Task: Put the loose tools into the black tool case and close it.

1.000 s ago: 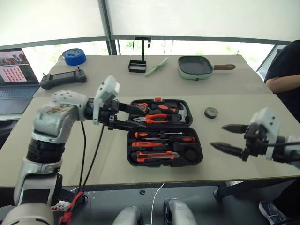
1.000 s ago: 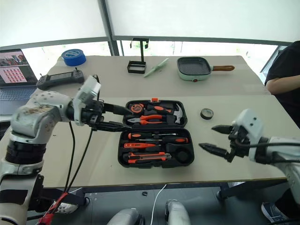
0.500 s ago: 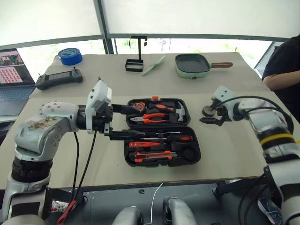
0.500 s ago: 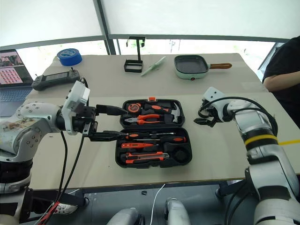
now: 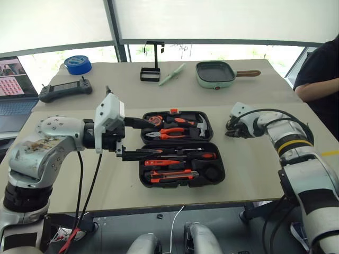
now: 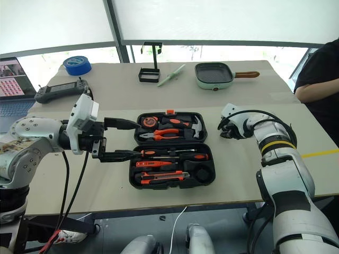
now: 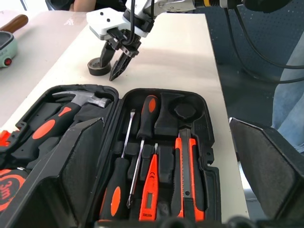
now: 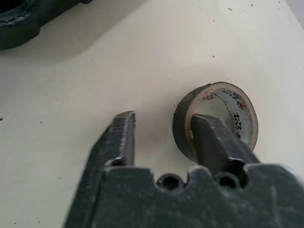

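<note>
The small black tape roll (image 8: 216, 121) lies on the table (image 5: 254, 174), flat on its side face, just off the right end of the black tool case (image 5: 180, 148) and toward the table's right edge. The right gripper (image 8: 164, 130) is at it: one finger (image 8: 213, 137) sits inside the roll's hole and the other finger (image 8: 118, 137) rests on the table outside, with a gap between it and the roll's wall, so the jaws are partly drawn in but not clamped on the roll. In the left wrist view the same gripper (image 7: 118, 57) points down at the roll (image 7: 98, 66).

The case lies open near the table's front edge. In its front half lie two screwdrivers (image 7: 135, 147), a slim orange tester screwdriver (image 7: 151, 190) and a utility knife (image 7: 185, 175); one round slot (image 7: 184, 111) holds nothing. The rear half holds a hammer (image 7: 71, 107).

The left gripper (image 5: 139, 138) hangs at the left end of the case with its fingers spread wide, holding nothing.
</note>
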Controlling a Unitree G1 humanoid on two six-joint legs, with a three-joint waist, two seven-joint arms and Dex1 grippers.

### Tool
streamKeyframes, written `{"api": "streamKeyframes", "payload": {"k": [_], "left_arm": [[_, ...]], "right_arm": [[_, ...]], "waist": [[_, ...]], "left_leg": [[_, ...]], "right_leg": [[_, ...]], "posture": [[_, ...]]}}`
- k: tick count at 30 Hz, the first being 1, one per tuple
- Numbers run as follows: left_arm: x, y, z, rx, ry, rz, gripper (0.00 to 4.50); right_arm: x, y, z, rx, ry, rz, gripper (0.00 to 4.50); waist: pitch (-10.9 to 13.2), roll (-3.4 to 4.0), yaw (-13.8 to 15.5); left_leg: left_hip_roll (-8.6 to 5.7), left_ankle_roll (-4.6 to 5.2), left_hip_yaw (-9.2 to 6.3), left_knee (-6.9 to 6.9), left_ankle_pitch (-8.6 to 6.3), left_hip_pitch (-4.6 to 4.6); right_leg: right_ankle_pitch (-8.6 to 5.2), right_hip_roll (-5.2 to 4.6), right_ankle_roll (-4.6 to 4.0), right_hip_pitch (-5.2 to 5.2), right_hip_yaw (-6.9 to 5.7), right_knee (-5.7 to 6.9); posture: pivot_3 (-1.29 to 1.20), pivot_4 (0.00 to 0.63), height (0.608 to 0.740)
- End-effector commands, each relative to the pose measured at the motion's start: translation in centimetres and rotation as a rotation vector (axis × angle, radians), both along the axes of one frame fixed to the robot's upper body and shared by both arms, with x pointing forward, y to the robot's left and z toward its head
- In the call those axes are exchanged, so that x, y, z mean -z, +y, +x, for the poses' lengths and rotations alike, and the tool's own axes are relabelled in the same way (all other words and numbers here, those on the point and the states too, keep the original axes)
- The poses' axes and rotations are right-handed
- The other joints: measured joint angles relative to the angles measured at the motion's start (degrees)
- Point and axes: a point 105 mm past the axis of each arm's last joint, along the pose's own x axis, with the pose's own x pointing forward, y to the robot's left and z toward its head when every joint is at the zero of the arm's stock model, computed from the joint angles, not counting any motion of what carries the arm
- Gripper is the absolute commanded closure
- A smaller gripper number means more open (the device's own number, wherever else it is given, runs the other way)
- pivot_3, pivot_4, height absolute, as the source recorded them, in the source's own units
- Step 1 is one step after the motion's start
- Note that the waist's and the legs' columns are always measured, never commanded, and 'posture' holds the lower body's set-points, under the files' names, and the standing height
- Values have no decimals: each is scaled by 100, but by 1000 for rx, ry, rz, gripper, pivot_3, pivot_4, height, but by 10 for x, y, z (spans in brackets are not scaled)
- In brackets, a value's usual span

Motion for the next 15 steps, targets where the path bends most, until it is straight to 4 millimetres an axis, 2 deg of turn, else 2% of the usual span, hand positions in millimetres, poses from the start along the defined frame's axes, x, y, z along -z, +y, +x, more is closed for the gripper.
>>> {"api": "streamKeyframes", "payload": {"k": [1,2,4,6,8,10,13,15], "left_arm": [[-8,-2,-2,22,-51,1,0],[-7,-3,-2,28,-51,3,0],[-5,-5,-2,38,-44,7,0],[-2,-5,-4,54,-32,15,0],[4,-5,-6,70,-23,30,0],[10,-6,-7,83,-19,46,0],[16,-7,-8,97,-12,59,0],[20,-8,-9,113,-10,73,0]], "right_arm": [[-15,-3,5,7,-69,23,4078],[-18,-4,4,6,-73,44,4421],[-30,1,-2,-57,-60,136,4421],[-48,20,-18,-219,3,289,4421],[-62,35,-48,-408,76,358,4421],[-66,48,-82,-534,123,359,4421],[-58,68,-130,-642,209,344,4421],[-46,76,-158,-698,259,291,4421]], "waist": [[2,3,-5],[2,4,-11],[3,5,-17],[10,16,-13],[16,26,-2],[22,38,37],[25,41,95],[25,42,128]], "left_leg": [[0,0,0,0,0,0],[0,0,0,-1,0,-1],[0,-1,-1,-2,0,-1],[0,-1,-4,-1,0,-2],[1,0,-6,1,0,-5],[5,0,-14,3,0,-8],[6,0,-28,3,-1,-16],[5,0,-27,4,-1,-18]], "right_leg": [[0,0,0,-1,0,0],[0,0,-1,-1,0,0],[-1,0,-2,-1,-2,-1],[-1,0,-2,-1,-5,-2],[-1,-1,-1,-1,-7,-3],[-1,-2,-2,-2,-12,-2],[-2,-1,-3,-5,-20,-1],[-2,-2,-2,-5,-18,-1]], "posture": [[0,150,740],[0,150,740],[0,150,740],[0,150,740],[0,150,740],[0,150,740],[0,150,740],[0,150,740]]}}
